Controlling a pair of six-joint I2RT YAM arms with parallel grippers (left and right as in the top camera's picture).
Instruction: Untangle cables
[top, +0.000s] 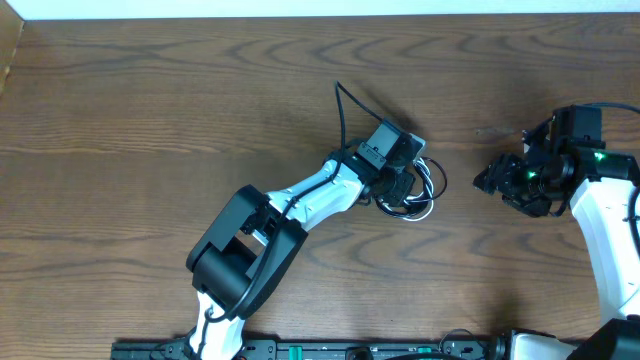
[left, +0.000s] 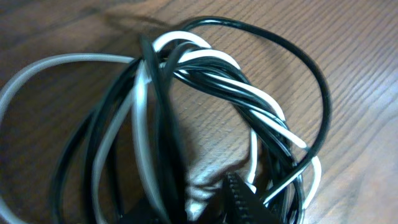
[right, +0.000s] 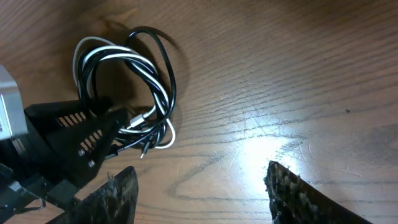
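cables (top: 424, 190): thin black cord (left: 163, 124) and white cord (left: 142, 106) twisted round each other in one loose coiled bundle, flat on the wood table (top: 150, 120), right of centre, small plug end (right: 139, 117) at its edge

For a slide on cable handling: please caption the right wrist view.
Left gripper at the tangled black and white cables on the wooden table; right gripper hangs open, apart from them.

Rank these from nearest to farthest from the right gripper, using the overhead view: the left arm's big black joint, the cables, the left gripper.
Measured from the right gripper:
1. The cables, just to its left, with loops sticking out toward it.
2. The left gripper, over the bundle's far side.
3. The left arm's big black joint, well off to the left, near the table's front edge.
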